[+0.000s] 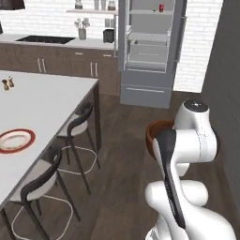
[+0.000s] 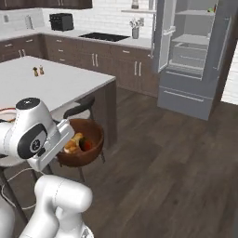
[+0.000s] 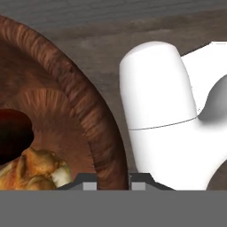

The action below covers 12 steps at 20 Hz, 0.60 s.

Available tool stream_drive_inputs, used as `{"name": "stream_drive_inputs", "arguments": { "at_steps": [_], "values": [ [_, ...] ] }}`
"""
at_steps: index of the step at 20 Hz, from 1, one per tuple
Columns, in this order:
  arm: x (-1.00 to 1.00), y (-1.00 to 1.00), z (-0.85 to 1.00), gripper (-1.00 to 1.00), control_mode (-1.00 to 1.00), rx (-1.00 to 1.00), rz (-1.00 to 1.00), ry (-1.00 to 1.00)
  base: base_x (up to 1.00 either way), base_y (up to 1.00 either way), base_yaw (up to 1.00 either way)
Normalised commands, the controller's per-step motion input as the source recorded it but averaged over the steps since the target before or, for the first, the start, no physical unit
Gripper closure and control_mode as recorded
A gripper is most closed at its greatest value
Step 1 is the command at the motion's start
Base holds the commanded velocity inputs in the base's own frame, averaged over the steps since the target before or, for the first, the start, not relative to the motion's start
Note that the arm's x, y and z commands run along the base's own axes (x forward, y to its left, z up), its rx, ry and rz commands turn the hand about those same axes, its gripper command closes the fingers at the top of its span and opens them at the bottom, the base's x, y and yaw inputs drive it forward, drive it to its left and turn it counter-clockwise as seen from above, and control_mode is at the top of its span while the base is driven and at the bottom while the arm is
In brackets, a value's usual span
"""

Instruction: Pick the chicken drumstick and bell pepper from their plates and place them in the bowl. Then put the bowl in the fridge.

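I find the claw (image 3: 112, 181) clamped on the rim of the bowl (image 2: 88, 139), carried in the air off the tabletop's (image 2: 60, 83) near corner, with the chicken drumstick (image 2: 73, 145) and bell pepper (image 2: 86, 144) already inside. What remains, in my judgement, is delivery to the fridge (image 2: 193, 56), standing open across bare floor (image 2: 162, 162); the stools (image 1: 75, 126) along the tabletop's edge sit aside of that route.

- Bare wooden floor (image 2: 153, 158) lies open between the robot and the fridge (image 2: 193, 56).
- The fridge door (image 1: 123, 35) is swung open at its left; the pale shelves (image 1: 150, 35) inside have free room.
- A white table (image 1: 42, 108) and dark chairs (image 1: 77, 129) crowd the left side.
- The wooden bowl (image 2: 90, 139) hangs beside the table's corner, over bare floor.
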Motion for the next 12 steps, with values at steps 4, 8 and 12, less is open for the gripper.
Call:
{"name": "stream_drive_inputs", "arguments": {
  "at_steps": [4, 8, 12],
  "values": [
    [0.0, 0.0, 0.0, 1.0, 1.0, 0.0, 0.0, 0.0, 0.96, -0.12, -0.41],
    [0.0, 0.0, 0.0, 1.0, 1.0, 0.0, 0.0, 0.0, 1.0, -0.24, 0.01],
    [0.0, 0.0, 0.0, 1.0, 1.0, 0.0, 0.0, 0.0, 1.0, -0.38, 0.14]
  ]
}}
